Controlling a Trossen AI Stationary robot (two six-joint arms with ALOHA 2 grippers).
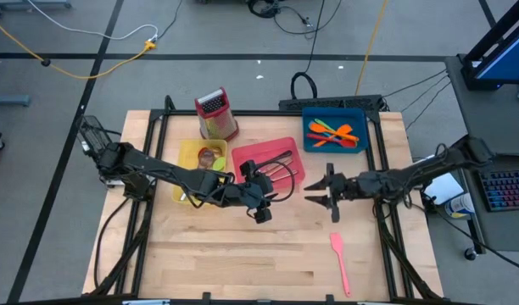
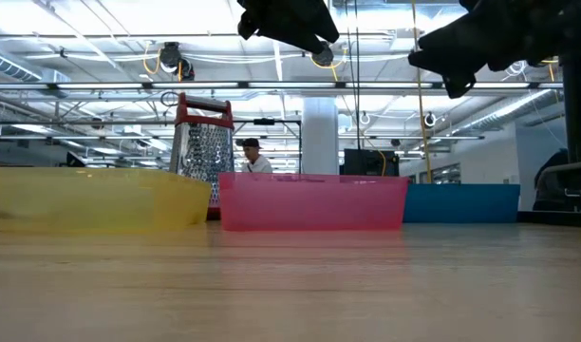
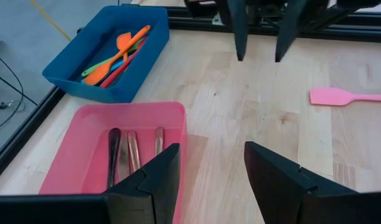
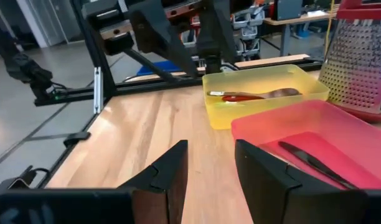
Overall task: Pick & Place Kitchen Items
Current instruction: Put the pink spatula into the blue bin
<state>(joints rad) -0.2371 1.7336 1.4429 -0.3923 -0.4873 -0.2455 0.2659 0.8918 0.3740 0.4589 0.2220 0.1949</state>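
Note:
A pink spatula [image 1: 340, 261] lies flat on the bare wood near the table's front right, also seen in the left wrist view [image 3: 347, 96]. Orange, green and red utensils [image 1: 334, 132] lie in the blue tray [image 1: 361, 114]. Dark and copper cutlery [image 3: 129, 151] lies in the pink tray [image 1: 242, 157], and a wooden and a red-handled piece [image 4: 253, 95] in the yellow tray [image 1: 185, 157]. My left gripper [image 1: 270, 198] hangs open above the table just in front of the pink tray. My right gripper [image 1: 314, 191] faces it from the right, open and holding nothing.
An upright metal grater with a red top [image 1: 215, 115] stands behind the yellow tray. The two grippers are close together above the table's middle. Bare wood spreads across the front half of the table [image 1: 242, 254]. A person [image 2: 253, 157] shows far off in the room.

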